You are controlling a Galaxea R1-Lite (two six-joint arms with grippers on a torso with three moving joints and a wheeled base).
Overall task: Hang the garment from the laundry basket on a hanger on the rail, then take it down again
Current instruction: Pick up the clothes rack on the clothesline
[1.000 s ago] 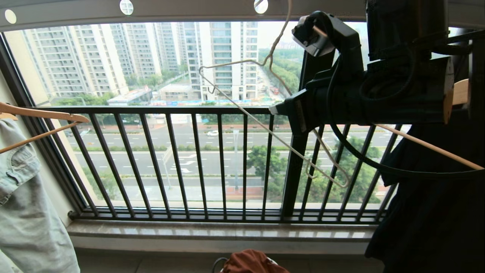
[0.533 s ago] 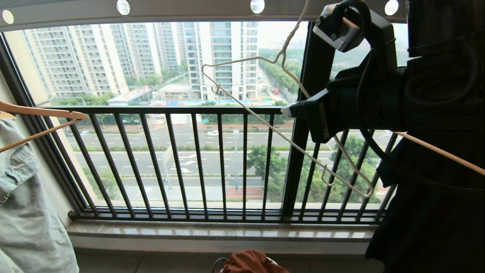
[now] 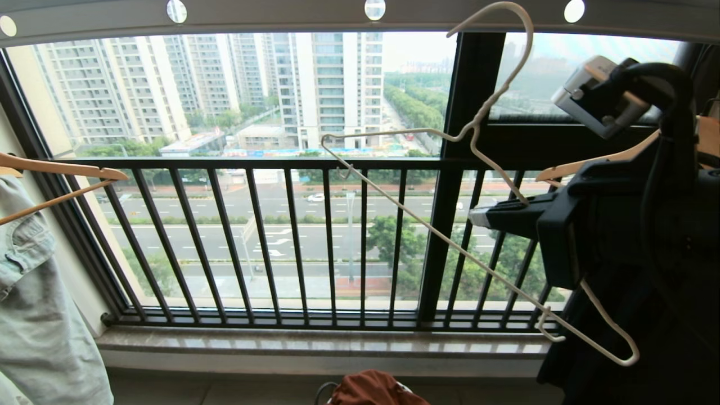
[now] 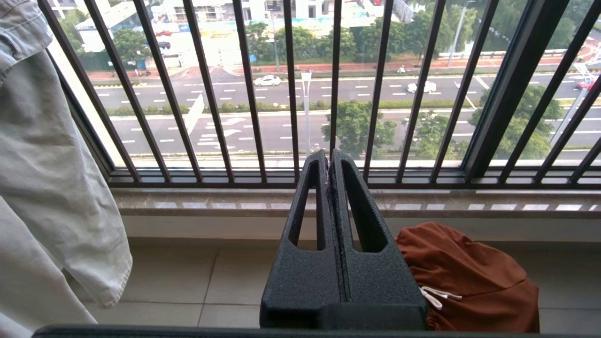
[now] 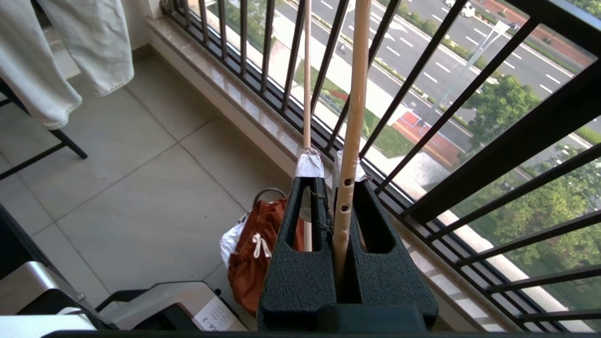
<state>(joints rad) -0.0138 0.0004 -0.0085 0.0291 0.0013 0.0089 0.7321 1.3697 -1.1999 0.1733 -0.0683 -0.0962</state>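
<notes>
The thin cream hanger (image 3: pixel 394 197) hangs tilted before the window, and my right gripper (image 3: pixel 478 216) is shut on one of its sloping arms. Its long hook (image 3: pixel 509 34) shows against the lower edge of the silver rail (image 3: pixel 270 17), between two holes and through neither. In the right wrist view the hanger's wire (image 5: pixel 354 94) runs up from between the closed fingers of the right gripper (image 5: pixel 331 169). The rust-brown garment (image 3: pixel 374 388) lies bunched in the laundry basket (image 3: pixel 322 391) on the floor below the sill. My left gripper (image 4: pixel 328 155) is shut and empty, just left of the garment (image 4: pixel 469 277).
The black balcony railing (image 3: pixel 281 163) and the stone sill (image 3: pixel 326 343) close off the front. A wooden hanger (image 3: pixel 62 169) with a pale denim piece (image 3: pixel 34 292) hangs at the left. A black T-shirt (image 3: pixel 647 337) on another wooden hanger (image 3: pixel 590 163) hangs behind my right arm.
My right arm has swung to the right and lower with the hanger in its grip. The hook, cut off by the top edge before, now shows whole against the rail.
</notes>
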